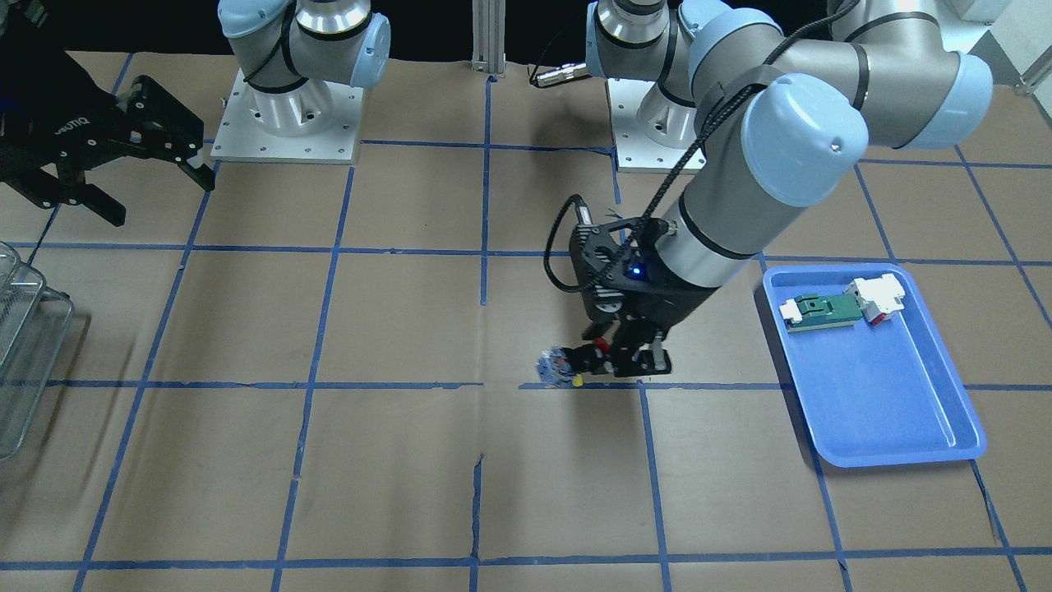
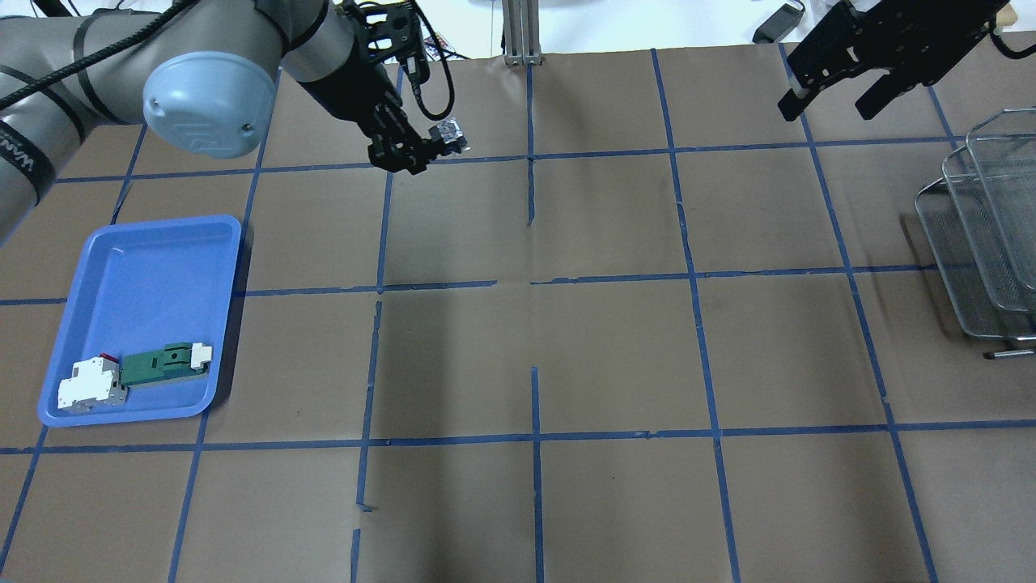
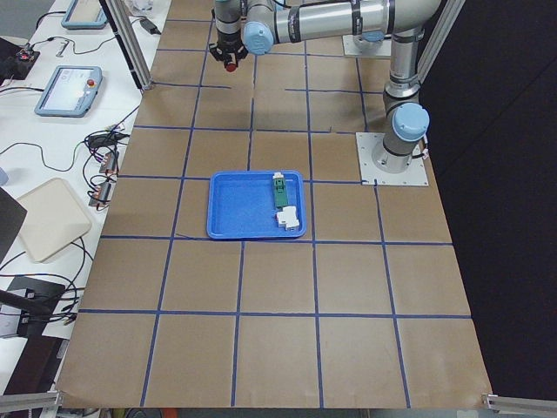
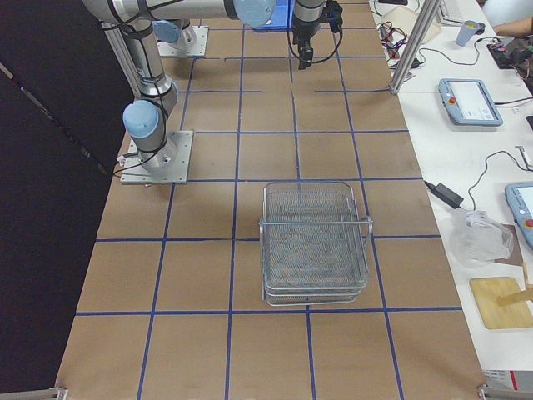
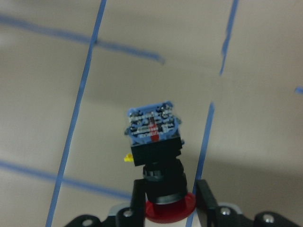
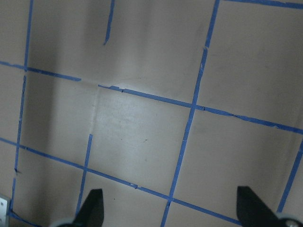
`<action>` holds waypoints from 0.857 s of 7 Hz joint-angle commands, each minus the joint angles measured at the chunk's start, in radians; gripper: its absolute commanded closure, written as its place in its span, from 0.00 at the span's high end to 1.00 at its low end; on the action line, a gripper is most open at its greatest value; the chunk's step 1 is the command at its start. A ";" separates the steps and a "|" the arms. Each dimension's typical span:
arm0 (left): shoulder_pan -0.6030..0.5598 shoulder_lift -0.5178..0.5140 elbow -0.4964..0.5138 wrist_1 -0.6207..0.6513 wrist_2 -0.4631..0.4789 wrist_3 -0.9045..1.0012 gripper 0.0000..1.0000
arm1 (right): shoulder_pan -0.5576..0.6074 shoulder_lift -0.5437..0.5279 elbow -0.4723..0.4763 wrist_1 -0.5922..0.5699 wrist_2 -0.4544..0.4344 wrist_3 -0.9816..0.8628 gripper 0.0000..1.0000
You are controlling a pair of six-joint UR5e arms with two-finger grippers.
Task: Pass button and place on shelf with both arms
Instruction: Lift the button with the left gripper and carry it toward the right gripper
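Note:
My left gripper is shut on the button near the table's middle, on the operators' side of it. The wrist view shows the fingers clamped at the red cap, with the black body and bluish block sticking out ahead. The button also shows in the overhead view, beyond the left gripper. My right gripper is open and empty, held high near the far right, above and beyond the wire-mesh shelf. The shelf stands at the right end of the table.
A blue plastic tray lies on the left side and holds a green-and-white flat part and a white block with red. Brown paper with a blue tape grid covers the table. The right wrist view shows only bare paper.

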 commanded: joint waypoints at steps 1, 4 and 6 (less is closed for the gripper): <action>-0.107 -0.014 0.007 0.117 -0.240 0.006 0.00 | -0.015 -0.020 0.005 0.042 -0.023 -0.529 1.00; -0.193 -0.020 0.005 0.202 -0.383 -0.011 0.00 | -0.056 -0.021 0.006 0.062 -0.015 -1.076 1.00; -0.210 -0.025 -0.012 0.269 -0.493 -0.016 0.00 | -0.058 -0.023 0.007 0.074 0.078 -1.233 1.00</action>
